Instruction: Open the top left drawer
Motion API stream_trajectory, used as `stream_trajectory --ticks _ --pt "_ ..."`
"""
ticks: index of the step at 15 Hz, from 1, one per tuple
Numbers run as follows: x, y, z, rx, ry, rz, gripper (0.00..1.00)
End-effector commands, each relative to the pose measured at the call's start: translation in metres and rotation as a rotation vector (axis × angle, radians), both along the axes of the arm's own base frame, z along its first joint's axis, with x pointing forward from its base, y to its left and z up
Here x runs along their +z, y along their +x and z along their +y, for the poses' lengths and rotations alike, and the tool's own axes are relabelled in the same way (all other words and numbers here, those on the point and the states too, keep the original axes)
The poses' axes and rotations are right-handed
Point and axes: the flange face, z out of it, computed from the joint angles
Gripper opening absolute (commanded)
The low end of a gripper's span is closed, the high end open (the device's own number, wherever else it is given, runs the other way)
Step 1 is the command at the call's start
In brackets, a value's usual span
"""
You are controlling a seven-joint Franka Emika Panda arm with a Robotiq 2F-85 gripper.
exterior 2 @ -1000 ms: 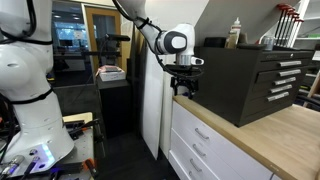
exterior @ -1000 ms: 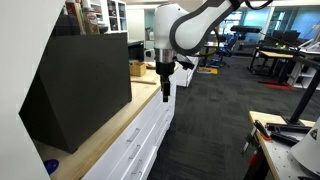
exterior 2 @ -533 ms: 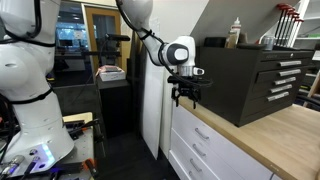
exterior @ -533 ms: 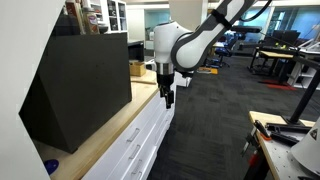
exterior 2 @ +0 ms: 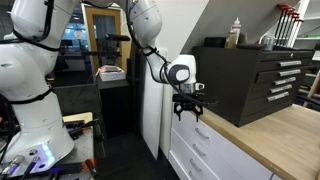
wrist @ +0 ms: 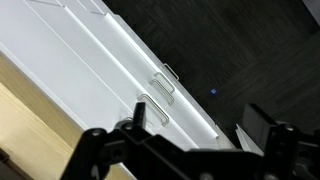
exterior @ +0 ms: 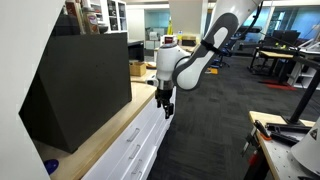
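Observation:
The top left drawer (exterior 2: 204, 131) is a shallow white front with a slim silver bar handle (wrist: 153, 110), just under the wooden countertop; it looks closed. It also shows in an exterior view (exterior: 150, 123). My gripper (exterior: 166, 108) hangs fingers down at the countertop's end edge, level with the drawer's top, and it also shows in an exterior view (exterior 2: 188, 112). In the wrist view the gripper (wrist: 182, 150) is open and empty, its two dark fingers spread wide above the drawer fronts. It touches nothing.
A black tool chest (exterior: 80, 85) stands on the wooden countertop (exterior: 112, 128), and it also shows in an exterior view (exterior 2: 255, 70). Taller white drawer fronts (exterior 2: 190, 160) lie below. A white robot base (exterior 2: 30, 95) stands nearby, and a workbench (exterior: 285, 150) is across the dark floor.
The gripper has moved down along the counter's end edge, from above the countertop to the level of the top drawer front. The drawers have not moved.

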Motion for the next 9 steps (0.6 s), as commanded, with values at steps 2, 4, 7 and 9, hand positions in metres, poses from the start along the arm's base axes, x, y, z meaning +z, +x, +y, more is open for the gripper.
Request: stream_trajectory --ticks 2,4,7,9 --pt "-0.019 0.012 -0.008 0.144 0.023 -0.055 1.0" --pt "-0.025 0.014 -0.006 0.209 0.03 -0.064 1.0" --pt "-0.038 0.013 0.003 0.3 0.039 -0.055 1.0" --pt "-0.049 0.013 0.009 0.345 0.043 -0.036 1.0"
